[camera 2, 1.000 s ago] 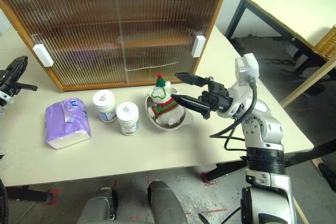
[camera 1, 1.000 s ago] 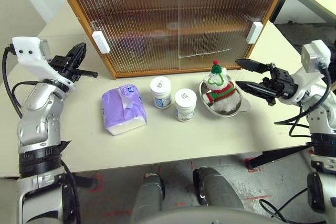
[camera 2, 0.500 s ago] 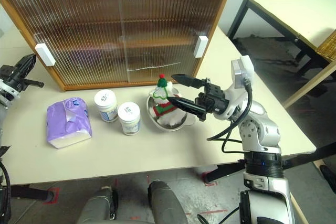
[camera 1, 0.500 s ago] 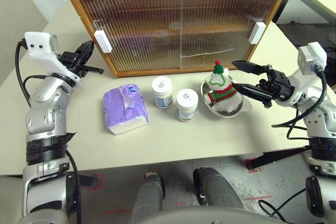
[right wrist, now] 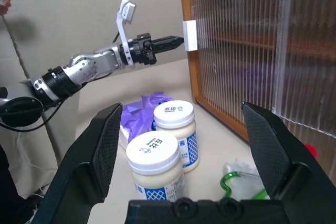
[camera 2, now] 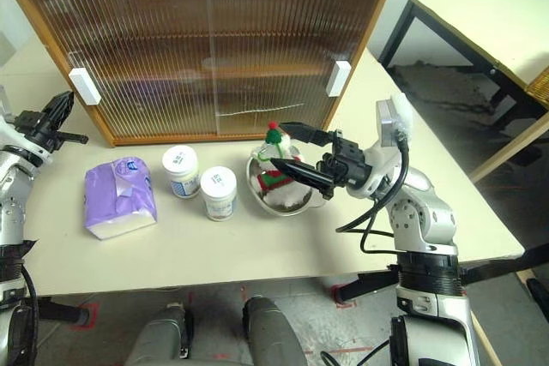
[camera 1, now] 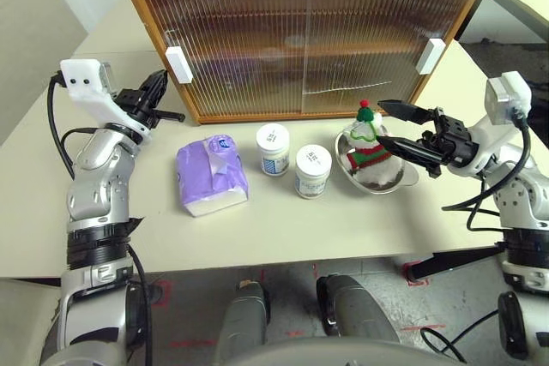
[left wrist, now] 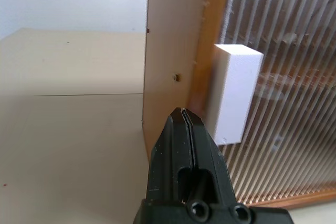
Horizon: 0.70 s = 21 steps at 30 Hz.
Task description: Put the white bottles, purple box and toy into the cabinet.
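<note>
The cabinet (camera 1: 300,32) stands at the back of the table with both ribbed doors shut. My left gripper (camera 1: 161,83) is shut and empty, its tip (left wrist: 182,113) just short of the left door's white handle (left wrist: 234,94). In front of the cabinet lie the purple box (camera 1: 212,176) and the two white bottles (camera 1: 274,149) (camera 1: 313,170), upright side by side. The toy (camera 1: 369,136) sits in a steel bowl (camera 1: 382,179). My right gripper (camera 1: 383,123) stands wide open just right of the toy, pointing left, touching nothing.
The right door's white handle (camera 1: 430,56) is near the cabinet's right edge. The table's front edge (camera 1: 283,255) runs close below the objects. A second table (camera 2: 480,23) stands beyond the right side.
The camera has shifted. My shut left gripper has moved right, closer to the left door handle. The right gripper stays open beside the toy.
</note>
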Available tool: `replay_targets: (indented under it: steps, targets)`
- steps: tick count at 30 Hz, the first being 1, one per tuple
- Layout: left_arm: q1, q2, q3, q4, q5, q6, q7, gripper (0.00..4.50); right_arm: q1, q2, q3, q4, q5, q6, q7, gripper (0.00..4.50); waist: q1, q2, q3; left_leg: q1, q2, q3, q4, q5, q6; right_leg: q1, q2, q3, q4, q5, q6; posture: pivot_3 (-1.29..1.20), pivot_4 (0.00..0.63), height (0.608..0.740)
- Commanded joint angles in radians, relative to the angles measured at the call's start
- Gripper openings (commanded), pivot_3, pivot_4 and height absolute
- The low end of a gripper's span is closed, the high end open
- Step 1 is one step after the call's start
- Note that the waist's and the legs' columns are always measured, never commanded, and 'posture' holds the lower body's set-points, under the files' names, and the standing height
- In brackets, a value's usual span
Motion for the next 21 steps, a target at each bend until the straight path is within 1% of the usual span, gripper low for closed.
replay_targets:
  steps: [1,4,7,9,13,16,21]
  targets:
    - [-0.005,-0.008,-0.031,-0.018,0.005,0.006,-0.016,0.05,-0.011,0.002,0.014,0.008,0.004,-0.008,0.007,4.5,0.0,0.0,0.0,0.0,0.0,-0.001,0.001,0.0,0.0,0.0,0.0,0.0,0.0,0.001,0.0,-0.2,0.101,0.74]
    - [-0.008,-0.018,-0.047,-0.009,0.009,-0.001,-0.016,0.05,-0.023,0.003,0.021,0.021,0.0,-0.011,0.017,4.5,-0.003,0.0,0.0,0.0,0.002,-0.001,0.004,0.0,0.0,0.0,0.001,0.0,0.0,0.003,0.001,-0.19,0.098,0.74]
    - [-0.009,-0.021,-0.052,0.0,0.012,-0.008,-0.016,0.05,-0.033,-0.004,0.018,0.033,0.0,-0.009,0.024,4.5,-0.003,0.0,0.0,0.0,0.002,0.001,0.005,0.0,0.0,0.0,0.003,0.0,0.0,0.001,0.008,-0.19,0.097,0.74]
    - [-0.014,-0.019,-0.054,0.01,0.013,-0.014,-0.02,0.05,-0.036,-0.005,0.018,0.033,0.001,-0.008,0.025,4.5,-0.003,0.0,0.0,0.0,0.003,0.003,0.005,0.001,-0.001,0.0,0.004,0.0,0.0,0.001,0.008,-0.19,0.097,0.74]
    - [-0.045,-0.025,-0.081,0.041,0.026,-0.027,-0.036,0.05,-0.036,-0.006,0.018,0.025,0.006,-0.002,0.025,4.5,-0.003,0.0,0.0,0.0,0.003,0.004,0.005,0.002,-0.001,0.0,0.004,0.0,0.0,0.002,0.008,-0.2,0.098,0.74]
    - [-0.072,-0.043,-0.099,0.063,0.034,-0.031,-0.031,0.05,-0.035,-0.005,0.018,0.022,0.007,-0.002,0.024,4.5,-0.002,0.0,0.0,0.0,0.003,0.003,0.006,0.002,-0.001,0.001,0.003,0.0,0.0,0.007,0.001,-0.21,0.096,0.74]
    - [-0.108,-0.079,-0.133,0.083,0.043,-0.036,-0.041,0.05,-0.031,0.005,0.012,0.013,0.01,-0.005,0.007,4.5,-0.005,-0.001,-0.001,0.0,0.003,0.004,0.007,0.002,0.0,0.001,0.003,0.001,0.0,0.008,0.002,-0.22,0.092,0.74]
